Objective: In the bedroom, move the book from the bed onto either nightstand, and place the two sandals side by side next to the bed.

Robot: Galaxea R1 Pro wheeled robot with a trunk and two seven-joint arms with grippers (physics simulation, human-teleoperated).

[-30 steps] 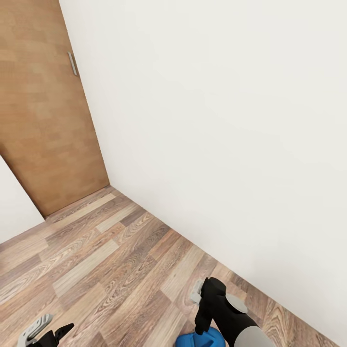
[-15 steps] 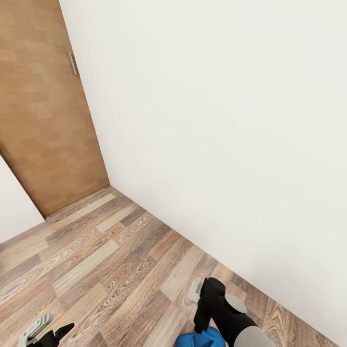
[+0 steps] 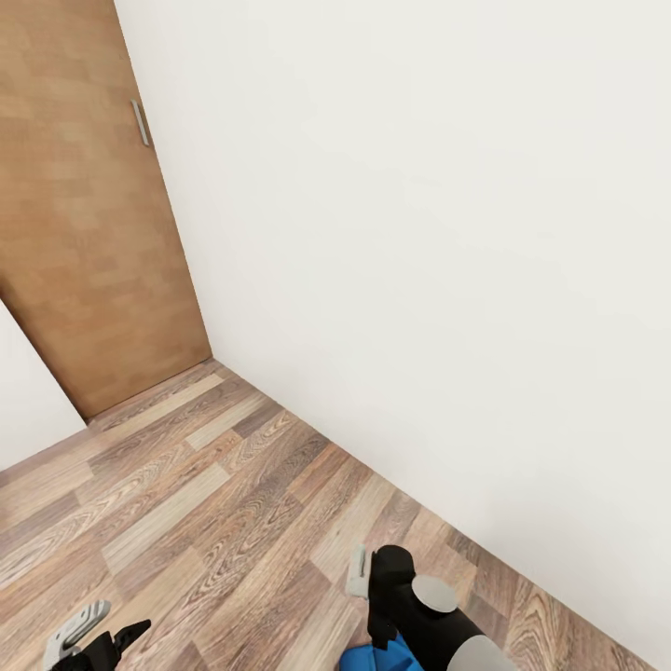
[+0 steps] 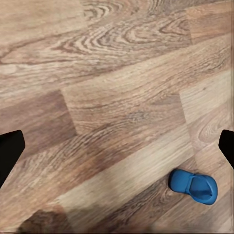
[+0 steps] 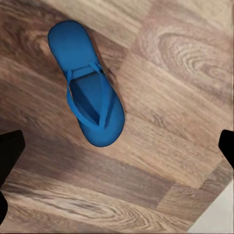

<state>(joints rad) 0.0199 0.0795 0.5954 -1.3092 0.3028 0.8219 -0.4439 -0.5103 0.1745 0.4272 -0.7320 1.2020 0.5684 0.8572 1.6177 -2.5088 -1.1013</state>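
In the head view, a white wall (image 3: 419, 233), a wooden door (image 3: 84, 205) and plank floor (image 3: 186, 503) are seen; the right gripper (image 3: 373, 606) hangs directly over a blue sandal (image 3: 387, 657), and the left gripper (image 3: 89, 638) is low at the frame's edge.

In the left wrist view, a sandal (image 4: 193, 186) is seen lying flat on the floor, the jaws spread wide.

In the right wrist view, the sandal (image 5: 87, 85) lies flat below, between widely parted jaws. The sandal pickup is judged to be in hand; a descent and closing on the strap is called for.

Black arms (image 3: 401, 596), grey caps, black-tipped claws.
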